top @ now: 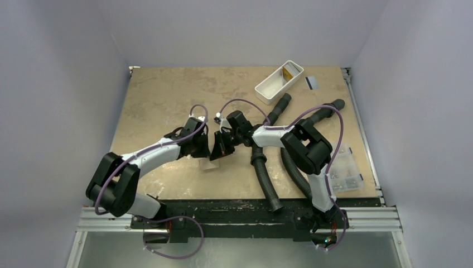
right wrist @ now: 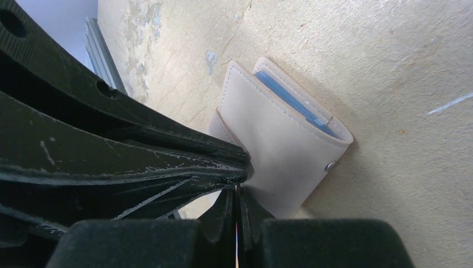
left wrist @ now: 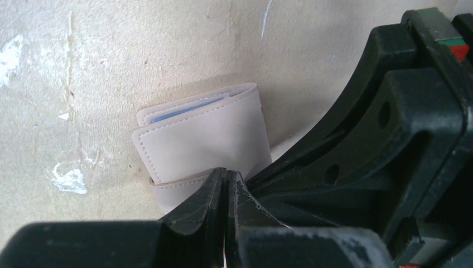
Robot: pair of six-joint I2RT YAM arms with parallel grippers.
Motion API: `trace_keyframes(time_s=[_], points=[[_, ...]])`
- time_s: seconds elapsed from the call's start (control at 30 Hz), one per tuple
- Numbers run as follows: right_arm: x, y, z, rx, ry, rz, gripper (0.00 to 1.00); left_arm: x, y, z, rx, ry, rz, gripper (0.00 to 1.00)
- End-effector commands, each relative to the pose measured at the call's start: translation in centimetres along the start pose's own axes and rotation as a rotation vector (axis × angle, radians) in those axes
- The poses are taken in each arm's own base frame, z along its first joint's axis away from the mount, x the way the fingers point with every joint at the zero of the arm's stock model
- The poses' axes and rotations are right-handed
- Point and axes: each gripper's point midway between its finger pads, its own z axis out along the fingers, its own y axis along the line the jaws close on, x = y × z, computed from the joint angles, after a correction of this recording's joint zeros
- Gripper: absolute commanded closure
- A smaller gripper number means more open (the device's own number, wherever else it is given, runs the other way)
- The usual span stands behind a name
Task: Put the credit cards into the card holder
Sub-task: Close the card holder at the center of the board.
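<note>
The tan card holder [left wrist: 206, 137] lies folded on the table, and it also shows in the top view [top: 211, 165] and the right wrist view [right wrist: 279, 145]. The light blue card [right wrist: 295, 103] is tucked between its leaves, with only an edge showing [left wrist: 184, 110]. My left gripper [left wrist: 226, 173] and right gripper [right wrist: 237, 190] are both shut. They meet tip to tip at the holder's far edge, and nothing shows between their pads. The orange-tan card [top: 288, 72] lies in the white tray. Another card [top: 312, 82], dark-striped and of unclear colour, lies beside that tray.
The white tray [top: 273, 86] stands at the back right. A clear compartment box [top: 346, 167] sits at the right edge by the right arm. Two black ribbed hoses [top: 266, 173] run across the table's middle right.
</note>
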Motion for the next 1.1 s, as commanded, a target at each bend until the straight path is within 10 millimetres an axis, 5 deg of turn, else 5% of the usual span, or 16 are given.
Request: trace_keyframes(time_s=[0.0, 0.37, 0.53, 0.73, 0.87, 1.07], points=[[2.9, -4.3, 1.4, 0.145, 0.057, 0.01, 1.0, 6.4, 2.5, 0.5, -0.034, 0.114, -0.15, 1.0], [3.3, -4.5, 1.1, 0.156, 0.062, 0.009, 1.0, 9.9, 6.3, 1.6, 0.021, 0.025, -0.467, 1.0], [3.4, -4.5, 1.0, 0.157, 0.059, 0.014, 1.0, 9.6, 6.9, 1.9, 0.028, -0.002, -0.52, 1.0], [3.2, -4.3, 0.7, 0.165, 0.052, 0.009, 1.0, 12.8, 7.3, 2.9, 0.083, 0.043, -0.651, 1.0], [3.4, -4.6, 0.8, 0.171, 0.059, 0.013, 1.0, 11.2, 7.5, 2.5, 0.095, -0.035, -0.649, 1.0], [2.4, -3.9, 0.8, 0.158, 0.042, -0.006, 1.0, 5.7, 6.6, 0.0, 0.102, -0.146, -0.494, 0.96]])
